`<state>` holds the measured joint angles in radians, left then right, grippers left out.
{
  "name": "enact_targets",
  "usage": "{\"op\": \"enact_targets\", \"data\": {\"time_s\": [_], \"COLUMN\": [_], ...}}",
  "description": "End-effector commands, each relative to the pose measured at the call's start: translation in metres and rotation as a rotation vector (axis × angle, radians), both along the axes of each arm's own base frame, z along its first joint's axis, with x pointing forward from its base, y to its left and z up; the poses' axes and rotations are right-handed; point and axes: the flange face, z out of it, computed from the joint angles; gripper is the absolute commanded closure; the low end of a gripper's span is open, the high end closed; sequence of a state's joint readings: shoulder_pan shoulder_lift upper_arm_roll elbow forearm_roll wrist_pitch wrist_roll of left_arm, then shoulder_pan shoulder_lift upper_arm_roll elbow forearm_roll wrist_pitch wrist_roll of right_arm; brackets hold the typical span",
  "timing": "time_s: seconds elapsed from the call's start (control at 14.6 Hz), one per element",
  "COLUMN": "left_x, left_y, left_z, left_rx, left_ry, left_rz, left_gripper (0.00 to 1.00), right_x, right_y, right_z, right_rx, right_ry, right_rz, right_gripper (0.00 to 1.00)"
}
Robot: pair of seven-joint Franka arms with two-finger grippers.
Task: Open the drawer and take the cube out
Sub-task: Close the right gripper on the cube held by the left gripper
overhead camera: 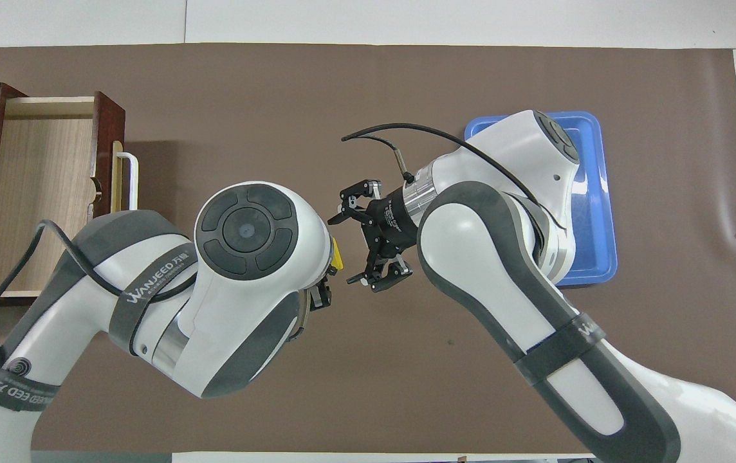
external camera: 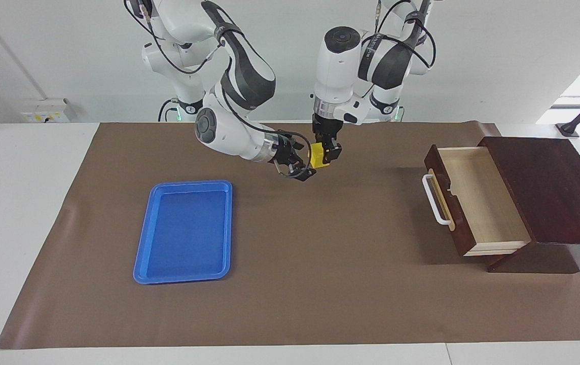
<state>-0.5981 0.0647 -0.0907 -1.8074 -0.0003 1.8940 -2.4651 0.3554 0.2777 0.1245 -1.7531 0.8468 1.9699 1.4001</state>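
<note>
The drawer [external camera: 477, 203] stands pulled out of its dark wood cabinet [external camera: 548, 187] at the left arm's end of the table; its pale inside is bare and its white handle [external camera: 434, 200] faces the middle. It also shows in the overhead view [overhead camera: 40, 193]. My left gripper [external camera: 325, 154] points down over the middle of the mat, shut on the yellow cube [external camera: 318, 154], held in the air. In the overhead view only a sliver of the cube [overhead camera: 337, 256] shows beside the left wrist. My right gripper [external camera: 304, 162] [overhead camera: 345, 249] is open, level with the cube, its fingertips right beside it.
A flat blue tray [external camera: 183, 230] lies on the brown mat toward the right arm's end; in the overhead view the right arm covers part of the tray [overhead camera: 599, 193]. The mat [external camera: 320, 284] covers most of the table.
</note>
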Motion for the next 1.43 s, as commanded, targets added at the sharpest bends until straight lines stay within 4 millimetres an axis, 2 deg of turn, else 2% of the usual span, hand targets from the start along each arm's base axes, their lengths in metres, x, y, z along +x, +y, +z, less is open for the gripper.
{"op": "enact_targets", "data": {"time_s": [0.0, 0.82, 0.89, 0.96, 1.02, 1.09, 1.37], "left_x": [0.000, 0.001, 0.001, 0.001, 0.001, 0.001, 0.001], "left_y": [-0.005, -0.004, -0.004, -0.003, -0.003, -0.003, -0.003], "left_z": [0.004, 0.003, 0.003, 0.003, 0.003, 0.003, 0.002], "left_rx": [0.020, 0.021, 0.021, 0.021, 0.022, 0.022, 0.022], "left_ry": [-0.004, -0.005, -0.005, -0.005, -0.003, -0.003, -0.003], "left_rz": [0.009, 0.010, 0.011, 0.011, 0.011, 0.011, 0.011], "left_gripper": [1.00, 1.00, 1.00, 1.00, 1.00, 1.00, 1.00], "right_x": [0.008, 0.001, 0.001, 0.001, 0.002, 0.003, 0.006], "right_y": [0.007, 0.018, 0.018, 0.018, 0.016, 0.016, 0.016], "right_z": [-0.003, -0.003, -0.003, -0.003, -0.003, -0.001, 0.006], "right_rx": [0.030, 0.027, 0.027, 0.028, 0.027, 0.039, 0.050], "right_ry": [-0.014, -0.009, -0.009, -0.007, 0.004, 0.011, -0.003], "right_rz": [-0.034, -0.024, -0.024, -0.027, -0.037, -0.045, -0.038], "right_gripper": [0.00, 0.00, 0.03, 0.31, 0.76, 1.00, 1.00]}}
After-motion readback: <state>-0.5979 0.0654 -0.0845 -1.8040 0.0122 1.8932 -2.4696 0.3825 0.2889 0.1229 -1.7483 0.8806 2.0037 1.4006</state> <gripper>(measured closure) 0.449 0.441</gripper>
